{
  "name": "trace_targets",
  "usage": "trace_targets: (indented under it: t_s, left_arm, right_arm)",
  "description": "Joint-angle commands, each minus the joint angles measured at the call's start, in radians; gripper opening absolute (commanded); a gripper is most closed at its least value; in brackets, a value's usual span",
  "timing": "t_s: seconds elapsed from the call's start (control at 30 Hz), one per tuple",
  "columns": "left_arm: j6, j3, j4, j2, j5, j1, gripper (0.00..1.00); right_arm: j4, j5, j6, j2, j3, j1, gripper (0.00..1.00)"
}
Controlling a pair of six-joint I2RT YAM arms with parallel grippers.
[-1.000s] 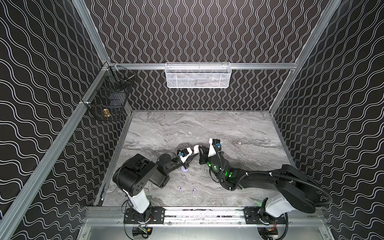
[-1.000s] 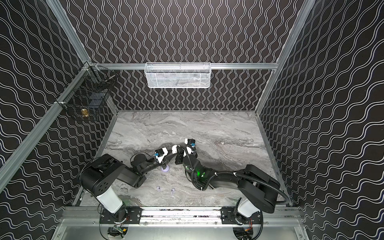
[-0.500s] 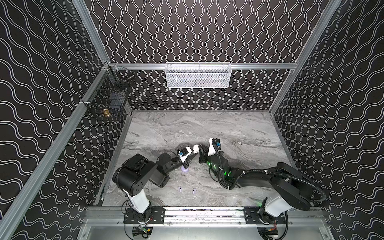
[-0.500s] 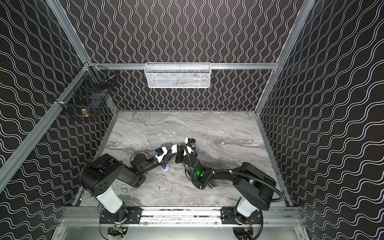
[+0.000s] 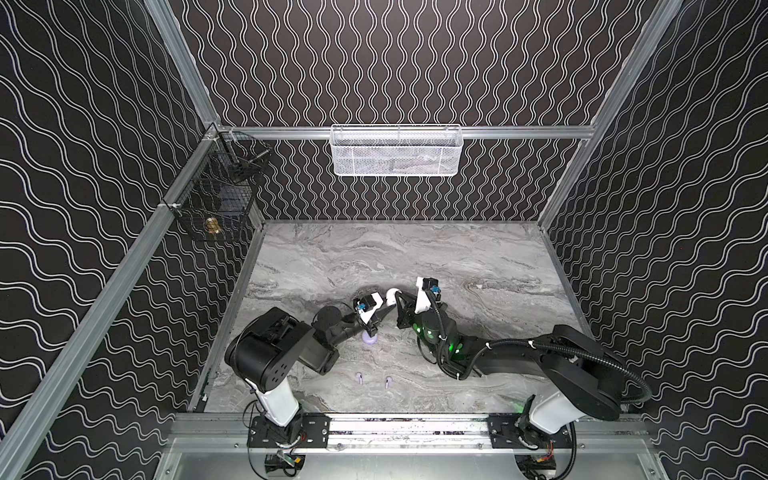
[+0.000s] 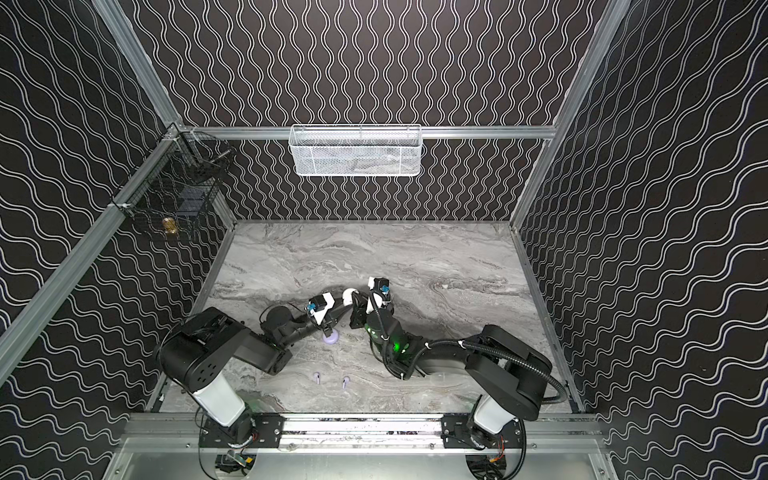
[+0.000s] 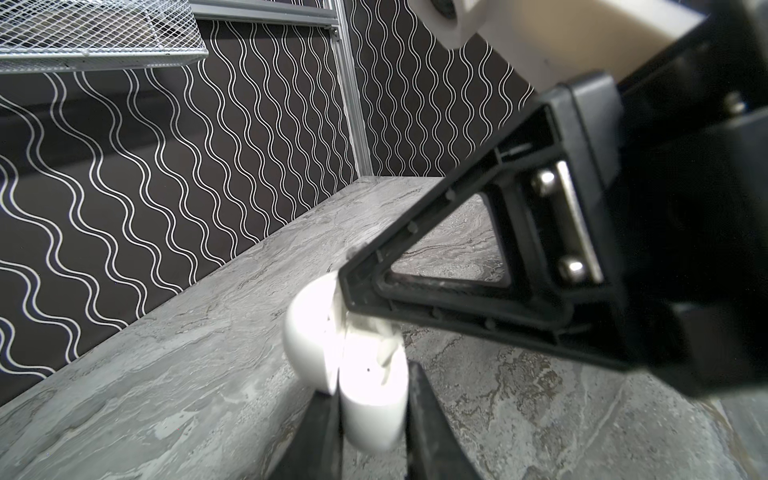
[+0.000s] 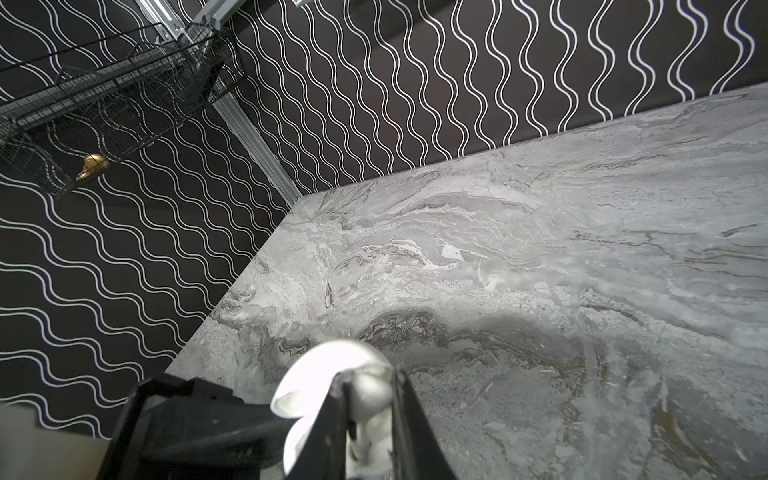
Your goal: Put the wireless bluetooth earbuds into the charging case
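An open white charging case [image 7: 370,399] is held off the table, with my left gripper [image 7: 372,386] shut on its base and its lid [image 7: 309,332] swung aside. My right gripper [image 8: 369,376] is shut on a white earbud [image 8: 372,390] and its fingertips [image 7: 347,291] reach into the case's mouth. In both top views the two grippers meet at the white case [image 5: 390,294] [image 6: 348,295] in mid-table. Two lavender earbuds [image 5: 359,377] [image 5: 388,381] lie on the table nearer the front.
A round lavender case [image 5: 370,338] sits on the marble table [image 5: 478,257] just under my left arm. A white mesh basket [image 5: 397,151] hangs on the back wall. A black wire basket [image 5: 216,199] hangs at the back left corner.
Both grippers stay at the white case with their grips unchanged. The right arm's elbow has shifted slightly.
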Motion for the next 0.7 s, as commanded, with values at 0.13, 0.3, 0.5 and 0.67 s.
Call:
trace_targets:
  t_s: [0.13, 0.3, 0.5, 0.67]
  left_arm:
    - [-0.021, 0.008, 0.034, 0.004, 0.001, 0.007, 0.17]
    - [-0.021, 0.008, 0.034, 0.005, 0.005, 0.007, 0.17]
    - [-0.018, 0.011, 0.034, 0.007, 0.007, 0.009, 0.17]
    - [-0.010, 0.010, 0.034, 0.010, 0.020, 0.009, 0.17]
  right_arm:
    - [0.026, -0.019, 0.006, 0.001, 0.004, -0.001, 0.23]
    - [0.029, -0.025, 0.001, -0.001, 0.004, -0.001, 0.28]
    - [0.023, -0.002, -0.008, -0.053, -0.022, -0.001, 0.39]
    - [-0.171, 0.079, -0.004, -0.165, -0.004, -0.005, 0.47]
